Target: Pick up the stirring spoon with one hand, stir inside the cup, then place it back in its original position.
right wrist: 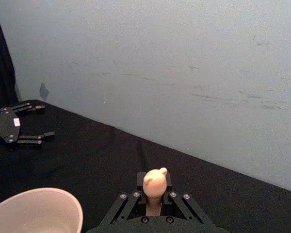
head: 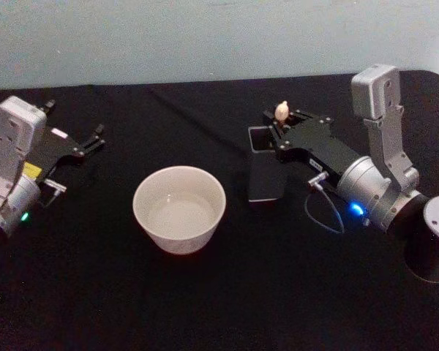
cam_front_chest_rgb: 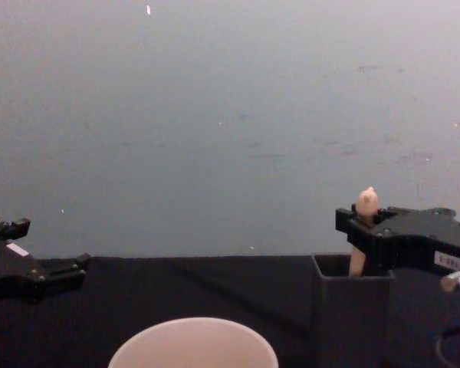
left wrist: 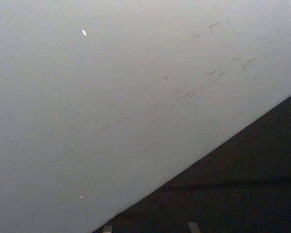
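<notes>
Right gripper (head: 281, 123), upper right of centre in the head view, has its jaws pinching the pale beige wooden handle with rounded knob of the stirring spoon (head: 282, 111), which stands upright in the small dark grey square-mouthed box holder (head: 264, 172) on the black table (head: 219, 292). Wide round cream-white cup (head: 179, 208) sits at frame centre, left of the holder and apart from it. Left gripper (head: 94, 140) rests at the left edge, jaws spread, holding nothing.

On the bench (head: 219, 307), the cup (head: 179, 208) sits left of the holder (head: 263, 168); the stirring spoon (head: 282, 112) stands inside the holder
</notes>
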### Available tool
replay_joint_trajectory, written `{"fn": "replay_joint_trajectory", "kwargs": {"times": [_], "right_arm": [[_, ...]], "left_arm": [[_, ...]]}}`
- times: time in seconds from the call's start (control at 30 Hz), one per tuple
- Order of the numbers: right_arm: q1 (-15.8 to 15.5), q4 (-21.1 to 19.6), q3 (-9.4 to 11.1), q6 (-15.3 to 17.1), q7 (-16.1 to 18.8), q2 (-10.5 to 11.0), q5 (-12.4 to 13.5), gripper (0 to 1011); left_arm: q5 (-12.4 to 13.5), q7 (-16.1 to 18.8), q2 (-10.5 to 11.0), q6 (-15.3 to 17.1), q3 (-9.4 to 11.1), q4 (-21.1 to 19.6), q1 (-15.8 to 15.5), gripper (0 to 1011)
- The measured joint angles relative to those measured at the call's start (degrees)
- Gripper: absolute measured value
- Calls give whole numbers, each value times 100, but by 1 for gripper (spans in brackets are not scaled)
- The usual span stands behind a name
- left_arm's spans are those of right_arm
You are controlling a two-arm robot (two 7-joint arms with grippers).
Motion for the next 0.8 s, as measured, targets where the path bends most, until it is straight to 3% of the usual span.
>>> {"fn": "replay_joint_trajectory", "kwargs": {"times": [0.8], "right_arm": [[-28, 6, -11, 86, 69, -20, -124, 169]], "left_arm": [[0, 0, 0, 0, 0, 0, 0, 1001]]}}
